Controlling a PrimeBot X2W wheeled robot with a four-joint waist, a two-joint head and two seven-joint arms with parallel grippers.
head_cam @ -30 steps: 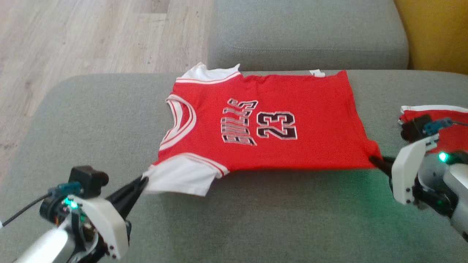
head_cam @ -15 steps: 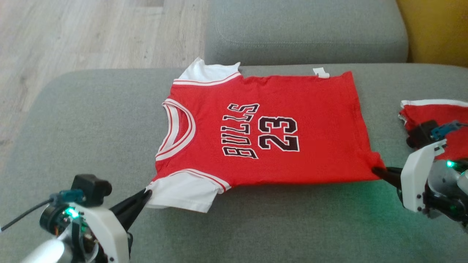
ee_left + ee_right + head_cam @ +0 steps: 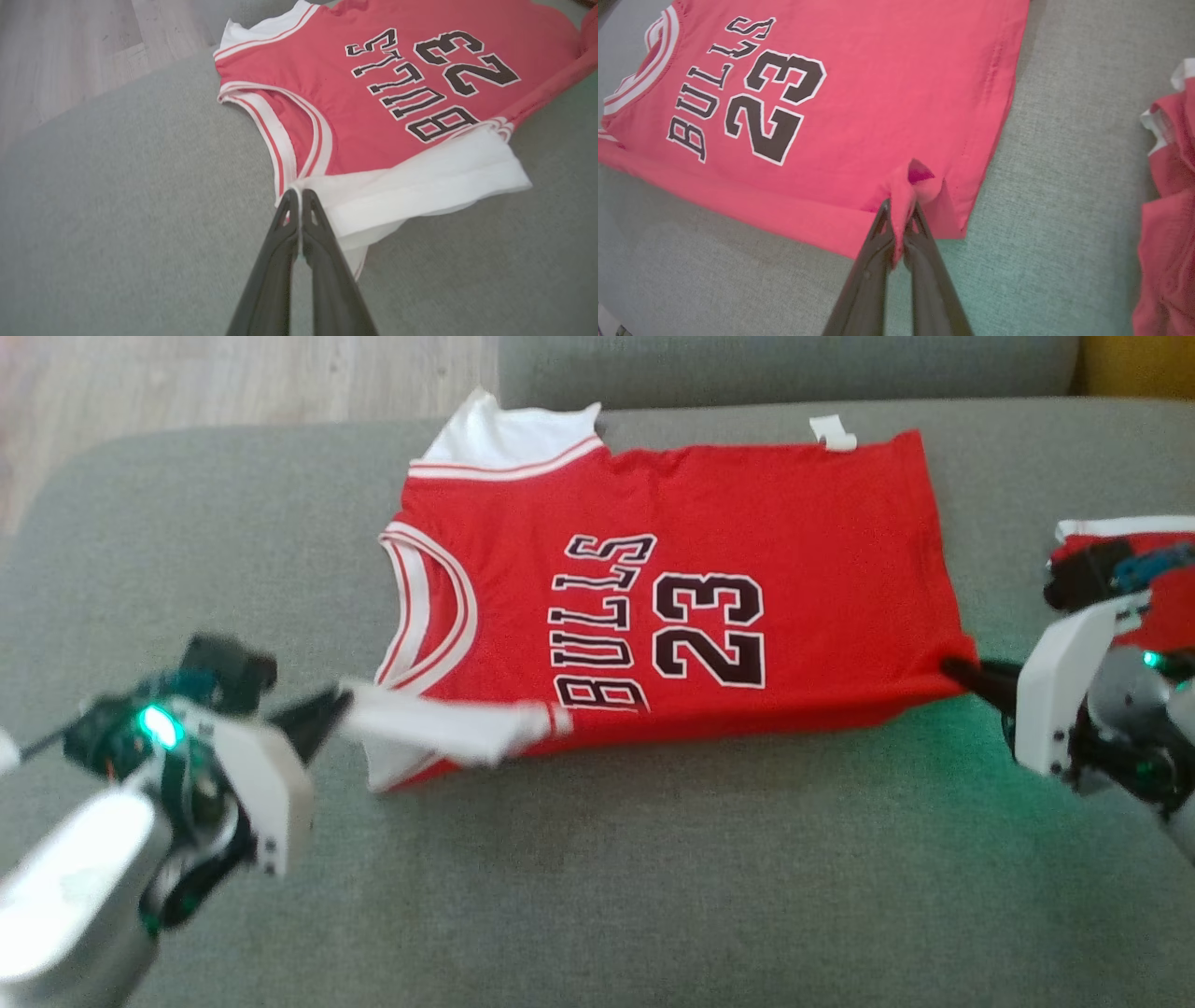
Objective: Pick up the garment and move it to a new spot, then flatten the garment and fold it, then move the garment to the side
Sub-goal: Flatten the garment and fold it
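the red jersey lies flat and face up in the middle of a grey sofa, its long axis running side to side before the robot: collar toward the robot's left, hem toward its right. its near long edge is caught at both ends. the left jaws are pinched shut on the white sleeve at the near collar end, and that sleeve is raised off the cushion and doubled back toward the lettering. the right jaws are clamped on the near hem corner, where the cloth bunches into a small peak between them. so the jersey stretches away from both jaws toward the far side of the sofa, each arm nearest its own end. this looks like the start of a lengthwise fold, and the coming move seems to depend on both ends travelling together across the short axis, so that the crease runs parallel to the long one. a second red garment lies just beyond the hem on the right, apart from the jersey. wooden floor shows past the sofa's left edge.
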